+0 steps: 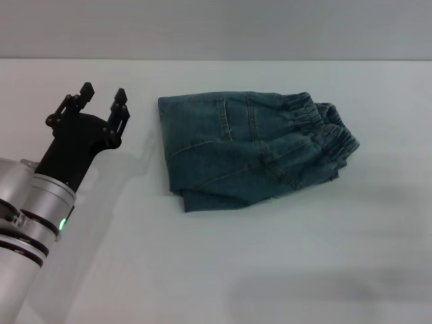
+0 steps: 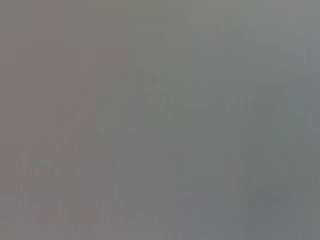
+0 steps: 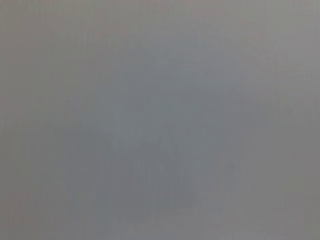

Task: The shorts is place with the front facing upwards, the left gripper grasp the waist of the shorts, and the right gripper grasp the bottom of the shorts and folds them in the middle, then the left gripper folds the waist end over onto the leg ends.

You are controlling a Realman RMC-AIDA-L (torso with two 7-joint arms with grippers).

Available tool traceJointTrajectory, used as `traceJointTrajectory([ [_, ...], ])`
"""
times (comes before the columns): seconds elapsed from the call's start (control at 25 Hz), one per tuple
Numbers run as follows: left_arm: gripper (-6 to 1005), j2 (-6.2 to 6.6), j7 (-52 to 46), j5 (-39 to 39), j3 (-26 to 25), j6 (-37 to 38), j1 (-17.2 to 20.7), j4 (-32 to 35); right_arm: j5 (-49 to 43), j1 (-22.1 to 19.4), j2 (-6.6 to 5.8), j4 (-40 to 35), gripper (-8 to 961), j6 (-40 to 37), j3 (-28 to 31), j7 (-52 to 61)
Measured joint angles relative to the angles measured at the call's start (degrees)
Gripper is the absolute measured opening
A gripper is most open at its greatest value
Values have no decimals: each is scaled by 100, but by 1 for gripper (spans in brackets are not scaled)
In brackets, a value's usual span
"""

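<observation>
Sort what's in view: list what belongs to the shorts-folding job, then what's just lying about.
Belongs to the job:
- the shorts, folded into a compact bundle, waistband toward the robot's right
- the left tool, open, off to the shorts' left, touching nothing

Just there:
- the table; nothing else lies on it in view

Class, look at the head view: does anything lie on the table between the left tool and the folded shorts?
Nothing visible does. Only bare table separates the open left tool from the shorts, which lie to its right.
</observation>
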Motion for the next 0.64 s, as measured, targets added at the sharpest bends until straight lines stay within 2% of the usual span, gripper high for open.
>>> traceJointTrajectory([
  [0.04, 448, -11, 59, 3, 0, -1, 12, -1, 7, 34, 1, -77, 261, -51, -3, 10],
  [0.24, 567, -50, 301, 2, 6, 23, 48, -12, 26, 119, 6, -276, 505, -80, -1, 50],
  [0.36, 667, -51, 311, -18, -19, 119, 84, -19, 91, 185, 16, -412, 737, -86, -2, 113],
  [0.52, 820, -51, 315, -39, -100, 263, 192, -82, 469, 330, 14, -688, 819, -93, -57, 373],
  [0.64, 820, -51, 320, -40, -167, 270, 256, -127, 549, 431, -3, -877, 839, -99, -47, 641],
])
